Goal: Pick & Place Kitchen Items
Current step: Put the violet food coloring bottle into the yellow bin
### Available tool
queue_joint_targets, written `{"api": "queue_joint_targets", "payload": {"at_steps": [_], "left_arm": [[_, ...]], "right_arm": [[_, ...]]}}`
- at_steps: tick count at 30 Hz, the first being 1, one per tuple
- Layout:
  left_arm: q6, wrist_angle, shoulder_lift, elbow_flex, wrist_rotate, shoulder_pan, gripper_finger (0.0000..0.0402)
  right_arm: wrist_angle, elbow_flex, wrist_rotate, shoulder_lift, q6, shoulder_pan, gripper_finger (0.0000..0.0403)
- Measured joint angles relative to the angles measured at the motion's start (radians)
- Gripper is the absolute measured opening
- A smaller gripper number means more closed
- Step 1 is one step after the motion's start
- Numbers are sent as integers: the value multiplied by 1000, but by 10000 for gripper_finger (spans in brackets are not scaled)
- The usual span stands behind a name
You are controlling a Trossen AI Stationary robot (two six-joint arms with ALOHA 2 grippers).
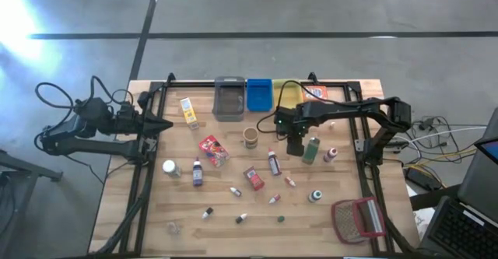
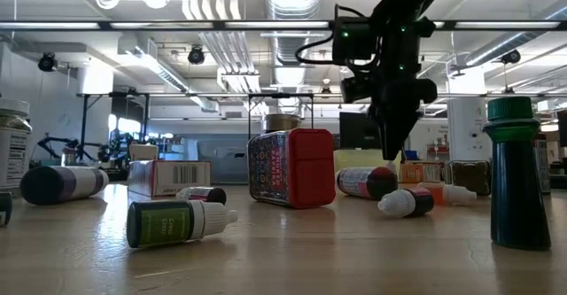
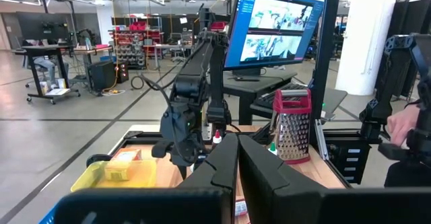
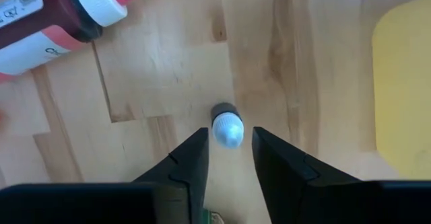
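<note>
While the small dark bottle with the white cap [image 4: 227, 126] stands upright on the wooden table [image 4: 168, 69], the right gripper [image 4: 230, 134] hangs straight over it, pointing down.

- Claw: its fingers sit on either side of the white cap with a slim gap on each side. They are not touching it, so nothing is gripped yet.
- Centring: the cap lies a touch nearer one finger than the other. A small sideways correction before the squeeze should stop the bottle being shoved or tipped.
- Depth: the tips look level with the cap only. Judgement: go lower so the pads take the body. A rounded cap is likely to slip out.
- Nearby: a red-and-white bottle with a white collar [image 4: 54, 15] lies on its side close by, clear of the fingers. Lift straight up and it stays undisturbed.
- High view: the arm hides the target. A green bottle [image 1: 311, 148] lies on its side just beside the right gripper and could be knocked if the wrist swings.
- Further off: grey [image 1: 229, 97], blue [image 1: 259, 94] and yellow [image 1: 288, 96] bins sit at the table's far edge.
- Left gripper [image 1: 159, 124]: parked at the table's left side, fingers pressed together, holding nothing.
</note>
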Motion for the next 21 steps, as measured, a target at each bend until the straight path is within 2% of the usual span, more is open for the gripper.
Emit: {"api": "queue_joint_targets", "payload": {"at_steps": [5, 21], "left_arm": [[0, 0, 0, 0, 0, 0, 19], [0, 0, 0, 0, 0, 0, 19]], "right_arm": [[39, -29, 0, 0, 2, 0, 105], [75, -65, 0, 0, 3, 0, 134]]}}
